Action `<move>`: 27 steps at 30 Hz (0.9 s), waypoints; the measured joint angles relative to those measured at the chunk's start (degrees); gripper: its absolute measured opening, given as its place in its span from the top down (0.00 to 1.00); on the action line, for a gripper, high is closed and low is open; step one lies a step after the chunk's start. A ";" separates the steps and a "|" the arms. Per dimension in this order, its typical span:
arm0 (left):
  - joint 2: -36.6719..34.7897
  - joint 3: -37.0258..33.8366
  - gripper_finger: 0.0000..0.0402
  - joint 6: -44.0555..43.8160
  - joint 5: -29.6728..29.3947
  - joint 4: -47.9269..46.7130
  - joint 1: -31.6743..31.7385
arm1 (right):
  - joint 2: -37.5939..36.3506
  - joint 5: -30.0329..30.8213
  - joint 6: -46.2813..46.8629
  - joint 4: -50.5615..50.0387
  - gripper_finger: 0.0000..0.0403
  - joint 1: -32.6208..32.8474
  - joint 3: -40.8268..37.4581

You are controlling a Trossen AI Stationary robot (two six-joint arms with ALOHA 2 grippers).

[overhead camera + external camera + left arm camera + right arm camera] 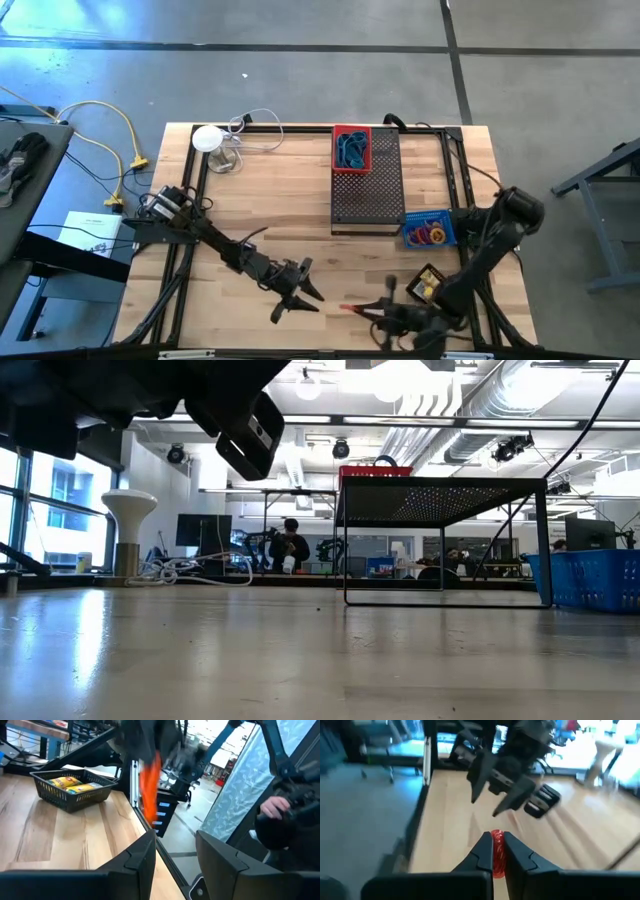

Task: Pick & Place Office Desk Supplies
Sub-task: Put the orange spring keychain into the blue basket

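Note:
My right gripper (372, 310) is well above the table's near edge, shut on a thin red item (348, 307). The right wrist view shows the red item (498, 840) between the shut fingers. My left gripper (297, 292) hovers just to its left with fingers open and touches nothing; its wrist view (175, 855) looks toward the red-orange item (150, 782). A small black basket (428, 283) holds yellow packets. A blue basket (430, 230) holds coloured rings. A red basket (351, 148) with teal pieces sits on the far end of the black perforated tray (366, 190). My right gripper pinches the red item (497, 851) between its two fingers, by the end on the gripper's side. The fingers come about level from the table's right. The item's free end (343, 306) sticks out toward the table's left; it does not touch the table.
A white round object (208, 138) with a cable stands at the far left corner. The tray (440, 495) is raised on thin legs. A black frame rail (460, 170) runs along the table's sides. A person's hand (272, 807) shows beyond the table. Bare wood lies between the arms and the tray.

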 joint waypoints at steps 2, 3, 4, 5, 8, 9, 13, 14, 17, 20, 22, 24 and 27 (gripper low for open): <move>0.00 0.00 0.66 -0.03 0.01 -0.16 -0.23 | -2.97 1.38 8.74 -5.07 0.98 1.19 0.00; 0.00 0.00 0.66 -0.02 0.02 -0.20 -0.34 | -4.37 1.19 13.23 -8.31 0.98 1.80 0.00; 0.00 0.00 0.66 -0.02 0.02 -0.22 -0.44 | -5.74 0.73 18.24 -11.66 0.99 2.31 0.00; 0.00 0.00 0.66 -0.04 0.02 -0.22 -0.44 | -7.00 0.47 22.67 -14.92 0.99 2.80 0.00; 0.02 0.00 0.66 -0.04 0.02 -0.23 -0.41 | -9.68 -1.23 33.56 -25.60 0.99 4.09 0.02; 0.02 0.00 0.66 -0.06 0.02 -0.42 -0.41 | -10.62 -1.94 37.11 -29.46 0.99 4.55 0.02; 0.09 0.00 0.66 -0.13 0.03 -3.02 -0.41 | -14.80 -5.74 58.56 -46.39 0.99 5.82 0.04; 0.09 0.00 0.66 -0.14 0.03 -3.63 -0.41 | -15.53 -7.24 63.67 -50.83 0.99 6.03 0.04; 0.09 0.00 0.66 -0.21 0.04 -4.88 -0.41 | -17.06 -12.58 77.05 -62.93 0.99 6.25 0.04; 0.09 0.00 0.66 -0.22 0.04 -4.94 -0.41 | -17.67 -18.34 88.60 -74.20 0.99 6.20 0.04; 0.09 0.00 0.66 -0.22 0.04 -5.12 -0.41 | -17.82 -20.91 93.99 -80.81 0.99 5.87 0.04; 0.09 0.00 0.66 -0.20 0.04 -5.27 -0.41 | -17.83 -21.27 98.00 -87.66 0.99 5.55 0.04; 0.09 0.00 0.66 -0.20 0.04 -5.31 -0.20 | -18.02 -21.97 106.76 -98.38 0.99 4.64 0.04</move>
